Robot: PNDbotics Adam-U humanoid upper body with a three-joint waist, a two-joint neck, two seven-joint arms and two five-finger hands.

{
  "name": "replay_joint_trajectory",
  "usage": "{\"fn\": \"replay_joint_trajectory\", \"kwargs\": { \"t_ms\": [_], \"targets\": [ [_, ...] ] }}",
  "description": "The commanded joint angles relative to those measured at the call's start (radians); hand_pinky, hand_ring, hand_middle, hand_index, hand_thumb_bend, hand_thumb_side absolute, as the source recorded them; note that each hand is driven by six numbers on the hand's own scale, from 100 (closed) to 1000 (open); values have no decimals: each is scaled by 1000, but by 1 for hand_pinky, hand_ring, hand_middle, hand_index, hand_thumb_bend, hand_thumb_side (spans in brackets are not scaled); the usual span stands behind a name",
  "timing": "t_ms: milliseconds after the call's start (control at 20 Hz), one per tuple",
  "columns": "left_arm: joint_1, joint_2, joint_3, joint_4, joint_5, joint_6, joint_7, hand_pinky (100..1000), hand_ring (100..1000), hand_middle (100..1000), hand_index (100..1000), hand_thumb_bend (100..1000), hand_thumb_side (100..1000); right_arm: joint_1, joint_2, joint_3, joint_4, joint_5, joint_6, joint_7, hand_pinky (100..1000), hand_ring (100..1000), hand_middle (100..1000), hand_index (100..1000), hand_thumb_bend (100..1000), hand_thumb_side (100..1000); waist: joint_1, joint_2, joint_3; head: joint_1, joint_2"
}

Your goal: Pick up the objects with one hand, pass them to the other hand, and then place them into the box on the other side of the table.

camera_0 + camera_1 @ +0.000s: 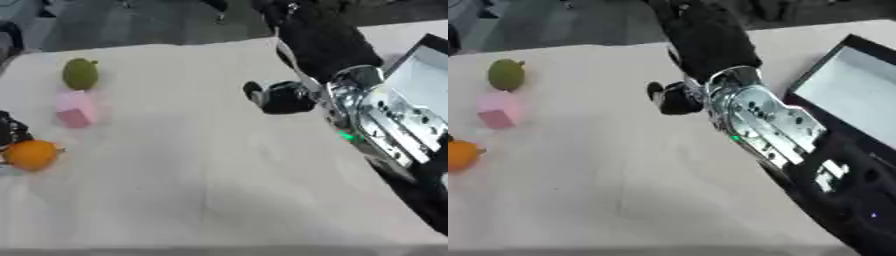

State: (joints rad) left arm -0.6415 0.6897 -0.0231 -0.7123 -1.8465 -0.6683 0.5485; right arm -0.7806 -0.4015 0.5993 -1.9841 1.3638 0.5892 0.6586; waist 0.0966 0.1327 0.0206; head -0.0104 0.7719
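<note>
1. Right now your right hand (278, 96) hangs over the middle of the bench (219, 190), its arm coming in from the right side; its dark fingers are open with nothing between them
2. Your left hand (10, 131) shows only as a dark sliver at the left edge of the left eye view, touching or just beside the orange fruit (31, 154); you cannot tell from that sliver whether it is open or closed
3. All three objects lie well to the left of your right hand: the green fruit (80, 74) farthest back, the pink block (75, 109) just in front of it, the orange fruit nearest you
4. The box (852, 90) sits on the right side of the bench, just beside your right arm
5. Your left hand is far nearer the objects, so judge the pick as its job; the right hand looks placed to receive mid-bench and carry rightward to the box
</note>
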Motion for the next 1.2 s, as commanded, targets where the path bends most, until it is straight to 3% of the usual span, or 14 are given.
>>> {"fn": "replay_joint_trajectory", "kwargs": {
  "t_ms": [50,150,250,400,550,600,650,750,850,1200],
  "targets": [
    [-4,-1,-59,-78,182,-239,244,613,448,431,517,100,247,-24,-2,-6,-16,-1,112,121,833,863,842,1000,419,353,-3,-16,-2,5,-2],
    [2,-44,-129,-152,374,-239,183,594,435,415,501,100,261,-30,3,-5,-16,-2,109,125,833,863,843,1000,420,352,-6,-16,-4,7,-2],
    [-1,-90,-170,-248,641,-239,-1,581,427,405,490,100,281,-35,8,-4,-16,-2,105,127,834,865,844,1000,423,349,-9,-15,-4,7,-2],
    [-26,-179,-174,-349,1150,-239,-468,573,424,402,486,100,286,-45,19,-1,-16,-1,93,137,836,867,847,1000,426,346,-15,-16,1,1,-2],
    [-71,-225,-146,-308,1658,-234,-1025,572,424,404,488,100,273,-57,36,1,-16,2,76,145,836,868,848,1000,429,341,-22,-17,3,-1,-2],
    [-90,-238,-127,-283,1792,-202,-1210,572,425,404,489,100,272,-60,41,1,-16,3,71,147,837,868,848,1000,429,340,-24,-17,4,-2,-2],
    [-113,-255,-122,-269,1896,-146,-1335,572,426,405,490,100,267,-64,49,3,-16,3,66,149,836,868,848,1000,430,339,-26,-16,3,0,-2],
    [-148,-286,-142,-273,1994,-44,-1427,572,427,406,492,100,265,-71,60,4,-16,2,59,148,836,868,847,1000,429,337,-28,-14,-2,7,-2],
    [-177,-325,-168,-285,2023,23,-1449,572,428,408,494,100,267,-77,70,6,-16,0,55,146,836,868,846,1000,429,335,-31,-10,-8,16,-2],
    [-219,-403,-208,-352,2084,147,-1455,572,426,407,493,100,282,-82,82,13,-16,-19,62,130,835,865,843,1000,428,330,-34,-2,-19,29,-2]
  ]
}}
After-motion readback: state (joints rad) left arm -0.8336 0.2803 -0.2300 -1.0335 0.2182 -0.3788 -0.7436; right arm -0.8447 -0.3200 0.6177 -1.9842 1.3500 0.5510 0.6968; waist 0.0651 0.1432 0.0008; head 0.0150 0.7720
